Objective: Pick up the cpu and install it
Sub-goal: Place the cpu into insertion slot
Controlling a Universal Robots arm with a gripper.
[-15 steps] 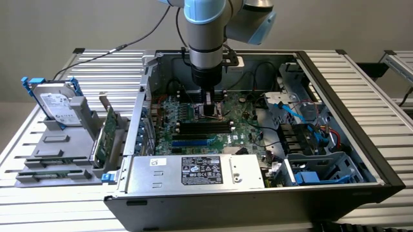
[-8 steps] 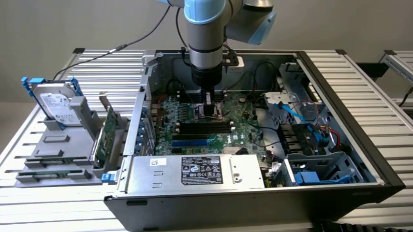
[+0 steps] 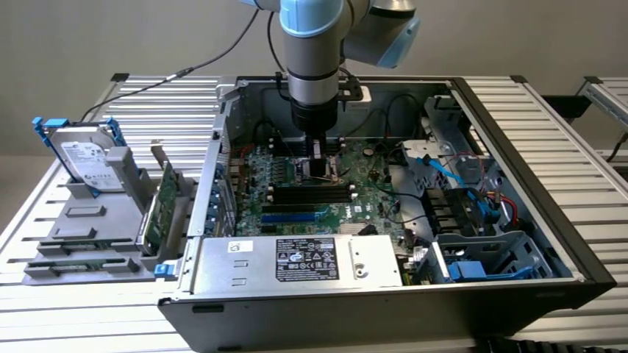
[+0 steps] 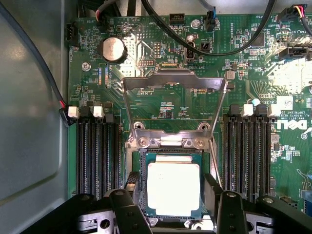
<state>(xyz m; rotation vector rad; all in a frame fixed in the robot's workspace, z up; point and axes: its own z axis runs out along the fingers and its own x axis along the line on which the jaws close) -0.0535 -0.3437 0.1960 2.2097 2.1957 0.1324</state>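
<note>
"Now, entry one: the gripper?"

"Gripper (image 4: 176, 201), black, on the arm (image 3: 314, 59), lowered into the open computer case (image 3: 510, 243). Its fingers (image 4: 127, 210) are spread apart and gripping nothing, one on each side of the cpu (image 4: 173, 187)."

"Cpu, location?"

"Lying flat in its socket (image 4: 136, 170) on the green motherboard (image 4: 161, 109), silver top up. Any lettering is lost in glare. The metal retention frame (image 4: 173, 85) stands swung open just beyond it."

"Legible writing?"

"'DELL' in white on the motherboard; the small print beside it is too fine to read. Power supply (image 3: 294, 261) at the case's near edge has a dark label, text illegible. Hard drive (image 3: 84, 158) — white label, blue bracket — stands upright in a grey rack (image 3: 88, 220) on the slatted table (image 3: 549, 132), at the exterior view's left, with a green circuit card (image 3: 162, 198) beside it."

"Surroundings, obstructions?"

"Black memory slots (image 4: 97, 151) flank the socket on both sides. Black cables (image 4: 219, 48) cross the board past the frame, near a coin cell (image 4: 113, 48). The cpu's top is in plain sight between the fingers."
</note>
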